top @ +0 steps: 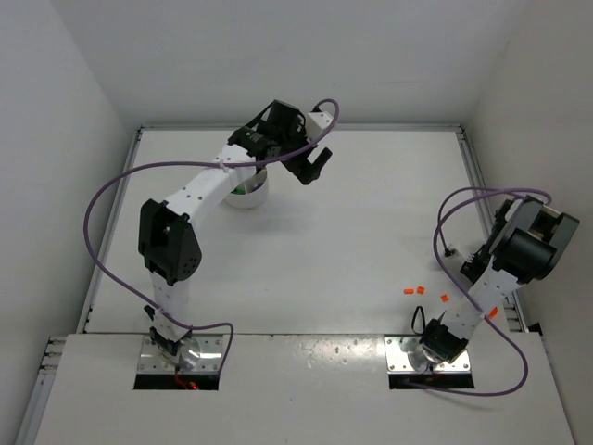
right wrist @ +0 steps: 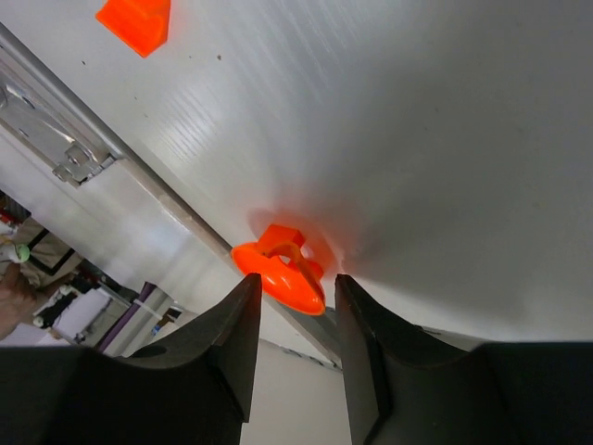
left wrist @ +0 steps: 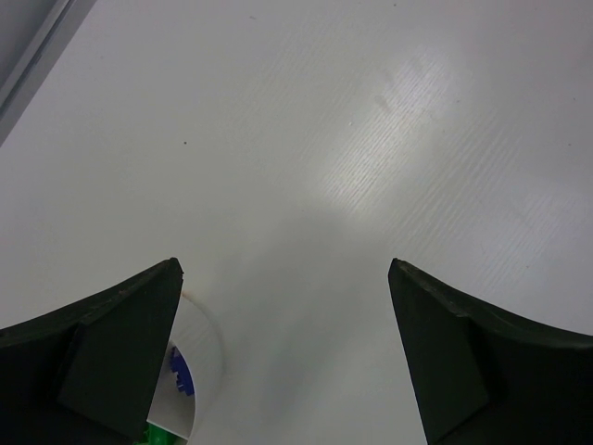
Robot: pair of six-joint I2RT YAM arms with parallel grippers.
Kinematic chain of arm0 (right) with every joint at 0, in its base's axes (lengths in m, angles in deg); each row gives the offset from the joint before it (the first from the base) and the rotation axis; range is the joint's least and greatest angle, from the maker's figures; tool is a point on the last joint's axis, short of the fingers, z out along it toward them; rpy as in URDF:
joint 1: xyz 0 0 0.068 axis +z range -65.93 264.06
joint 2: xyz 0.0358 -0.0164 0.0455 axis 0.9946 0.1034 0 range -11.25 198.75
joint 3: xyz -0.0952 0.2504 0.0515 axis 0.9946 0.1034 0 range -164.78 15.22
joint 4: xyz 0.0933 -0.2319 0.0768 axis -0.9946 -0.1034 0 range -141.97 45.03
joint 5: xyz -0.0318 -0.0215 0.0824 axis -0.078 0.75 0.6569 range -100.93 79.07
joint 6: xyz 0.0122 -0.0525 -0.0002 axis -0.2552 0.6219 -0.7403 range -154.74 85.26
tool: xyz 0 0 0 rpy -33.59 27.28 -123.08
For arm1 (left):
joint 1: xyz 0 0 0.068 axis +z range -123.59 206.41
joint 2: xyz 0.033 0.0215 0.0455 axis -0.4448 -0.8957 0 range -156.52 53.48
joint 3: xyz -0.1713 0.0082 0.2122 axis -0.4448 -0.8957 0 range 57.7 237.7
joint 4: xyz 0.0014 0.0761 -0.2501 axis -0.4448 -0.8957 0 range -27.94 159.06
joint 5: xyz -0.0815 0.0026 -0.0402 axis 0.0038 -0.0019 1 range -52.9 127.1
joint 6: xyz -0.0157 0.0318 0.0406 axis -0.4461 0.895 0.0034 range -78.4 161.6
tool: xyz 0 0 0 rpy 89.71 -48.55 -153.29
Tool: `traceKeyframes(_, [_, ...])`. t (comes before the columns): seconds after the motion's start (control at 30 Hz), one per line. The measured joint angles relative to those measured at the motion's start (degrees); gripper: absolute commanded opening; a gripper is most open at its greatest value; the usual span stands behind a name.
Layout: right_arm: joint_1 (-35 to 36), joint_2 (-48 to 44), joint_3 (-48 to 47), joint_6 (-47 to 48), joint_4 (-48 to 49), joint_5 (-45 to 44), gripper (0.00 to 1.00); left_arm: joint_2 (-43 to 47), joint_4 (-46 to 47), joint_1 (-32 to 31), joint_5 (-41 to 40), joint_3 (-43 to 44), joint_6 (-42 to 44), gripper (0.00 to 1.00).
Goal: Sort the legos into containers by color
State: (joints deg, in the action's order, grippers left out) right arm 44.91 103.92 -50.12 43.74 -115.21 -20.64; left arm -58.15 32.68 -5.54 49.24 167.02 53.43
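Legos, orange lot: a few small bricks (top: 414, 290) lie loose on the table (top: 352, 232) in front of the right arm's base. One more brick (right wrist: 137, 20) shows at the top of the right wrist view. The rounder orange piece (right wrist: 278, 269) sits hard by the metal edge rail (right wrist: 74, 139), at the table's right margin.

Handling, judged: hard plastic, very light, stiff and glossy, so likely to skid or flick out under an off-centre pinch. Not fragile. The round piece has a domed rim and a raised stud on top. A hold across the rim at its widest looks best, with the fingers low to the surface.

Right gripper (right wrist: 296, 278): jaws partly drawn in, flanking the round piece at its near side. Whether the fingers touch it cannot be told.

Left gripper (top: 313, 169): jaws spread wide, holding nothing, hanging over bare table just right of the white dish (top: 250, 199). The left wrist view shows a blue piece (left wrist: 182, 373) and a green one (left wrist: 159, 434) in the dish.

Surface: smooth white board with faint ribbing and some glare, offering little friction. The rail leaves scant room on the piece's outer side. White walls stand at the left, back and right. Dish and orange lot are well apart.
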Motion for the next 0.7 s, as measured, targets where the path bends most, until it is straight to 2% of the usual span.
traceKeyframes(0.23, [0.26,0.17,1.84,0.17,0.85,-0.55,0.28,0.0,-0.09,-0.02,-0.52,-0.04,0.0,1.0])
traceKeyframes(0.47, [0.26,1.33,2.19,0.17,1.31,-1.22,0.05,0.0,-0.11,-0.02,-0.61,-0.15,0.02,1.0])
traceKeyframes(0.7, [0.59,1.55,1.2,-0.33,-1.07,-0.09,0.0,0.81,0.76,0.0,-2.95,-3.45,-0.98,1.0])
